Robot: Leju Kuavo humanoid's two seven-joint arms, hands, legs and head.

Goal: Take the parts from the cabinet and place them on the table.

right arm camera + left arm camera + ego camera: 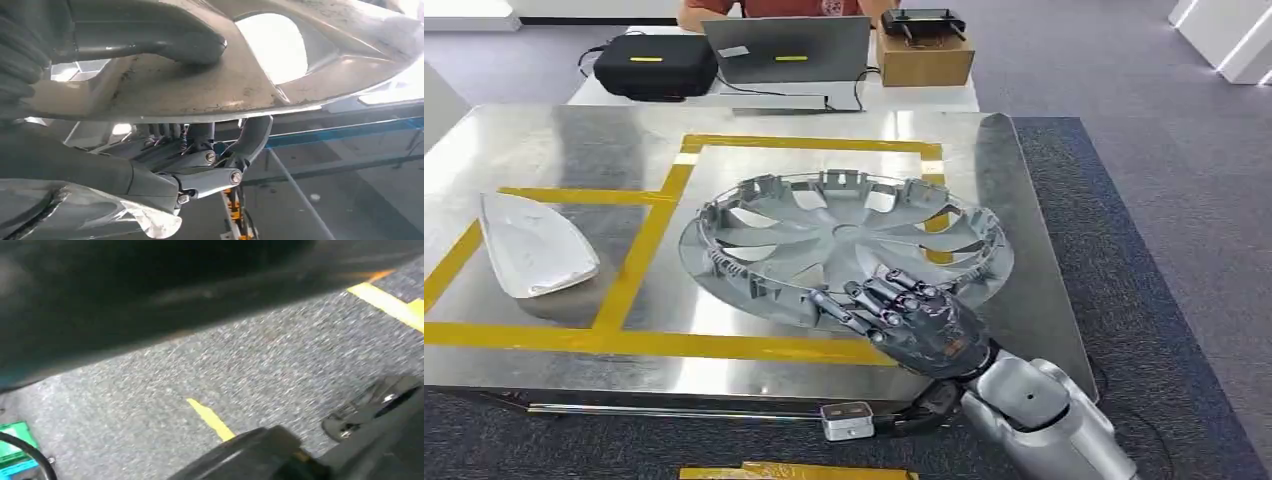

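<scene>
One part lies on the steel bench (544, 140) and one is held above it, and I take them from left to right. Farthest left is a pale, teardrop-shaped cover panel (534, 245), resting flat beside the yellow tape lines (639, 255), well apart from everything else. Right of the tape, held above the marked square, is the grey wheel cover (839, 240), inner side up, its clip ring standing around the rim. At its near right edge is the right hand (914, 320): the dark fingers (879, 295) reach over the rim onto the spokes, and in the right wrist view the thumb (165, 40) lies on one face of the wheel cover (200, 90) with the fingers on the other, so the hand grips the rim.

The left wrist view gives carpet floor (225, 375) and yellow tape, not the left hand itself, so I cannot tell its state.

Judging by this, the wheel cover is still held above the bench and extends away and leftward from the right hand; release probably means lowering it first, then opening the fingers and drawing back toward the near right corner.
</scene>
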